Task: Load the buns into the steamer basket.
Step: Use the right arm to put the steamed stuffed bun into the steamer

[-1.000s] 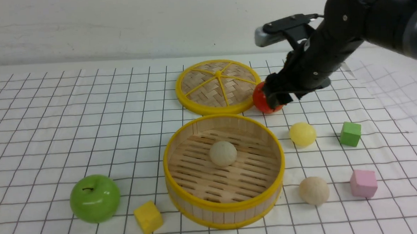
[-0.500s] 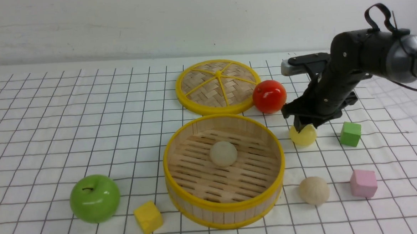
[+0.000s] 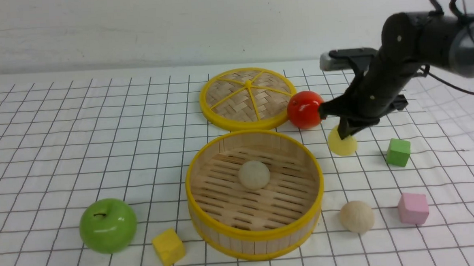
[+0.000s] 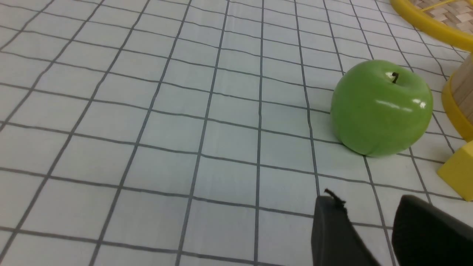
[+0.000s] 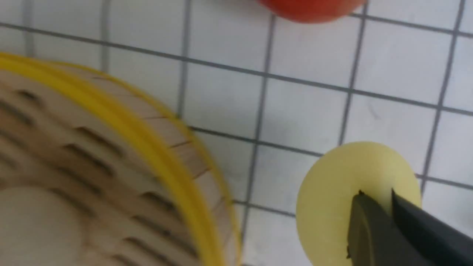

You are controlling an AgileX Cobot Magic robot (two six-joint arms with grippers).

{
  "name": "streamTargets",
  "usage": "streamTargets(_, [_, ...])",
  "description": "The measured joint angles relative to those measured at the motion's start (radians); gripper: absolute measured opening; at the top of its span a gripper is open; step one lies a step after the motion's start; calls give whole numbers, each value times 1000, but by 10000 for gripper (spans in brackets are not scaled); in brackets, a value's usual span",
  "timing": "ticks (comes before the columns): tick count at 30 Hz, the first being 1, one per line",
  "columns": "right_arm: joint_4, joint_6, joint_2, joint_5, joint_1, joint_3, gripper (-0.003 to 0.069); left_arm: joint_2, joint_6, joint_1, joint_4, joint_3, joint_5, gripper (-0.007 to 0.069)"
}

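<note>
Right gripper (image 3: 343, 134) pinches yellow bun (image 3: 343, 147) at top w/ narrow jaws, contact partly hidden, beside steamer basket (image 3: 188, 188); 1 cream bun (image 3: 254, 174) inside. Left gripper (image 4: 366, 202) cut off, tips apart.

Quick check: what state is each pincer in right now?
Left pincer: open, holding nothing.
Right pincer: closed on the yellow bun, pinching its top.

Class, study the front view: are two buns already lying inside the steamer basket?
No, only one cream-white bun lies on the floor of the steamer basket; the yellow bun and the other cream bun are outside it.
</note>
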Motion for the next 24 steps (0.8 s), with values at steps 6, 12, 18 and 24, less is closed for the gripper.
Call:
streamTargets(6, [83, -7, -55, 60, 96, -10, 2, 0, 0, 0, 0, 0, 0, 238])
streamTargets(12, [76, -7, -1, 46, 165, -8, 19, 0, 0, 0, 0, 0, 0, 238])
streamTargets(18, [52, 22, 69, 40, 173, -1, 97, 0, 0, 0, 0, 0, 0, 238])
streamTargets(24, [11, 41, 40, 88, 174, 0, 277, 0, 0, 0, 0, 0, 0, 238])
